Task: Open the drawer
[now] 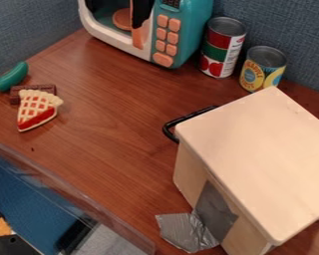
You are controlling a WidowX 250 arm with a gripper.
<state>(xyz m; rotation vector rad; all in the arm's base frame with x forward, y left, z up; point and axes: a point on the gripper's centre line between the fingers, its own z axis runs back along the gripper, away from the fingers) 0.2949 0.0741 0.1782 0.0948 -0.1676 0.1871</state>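
Observation:
The light wooden drawer box (262, 154) stands at the right of the camera view, its pale top facing up. From its upper-left side sticks out a black handle (182, 119). The drawer's front face is hidden below the top's edge, so how far it stands out cannot be seen. At the top edge, a dark shape that looks like the tip of my gripper (143, 11) hangs in front of the toy microwave, well apart from the handle.
A teal and white toy microwave (194, 30) stands at the back, with two cans (222, 47) beside it. Left lie a green toy vegetable (12, 77), a brown bar (29, 91) and a pie slice (38, 109). Silver tape (185, 231) sticks out by the box's lower corner.

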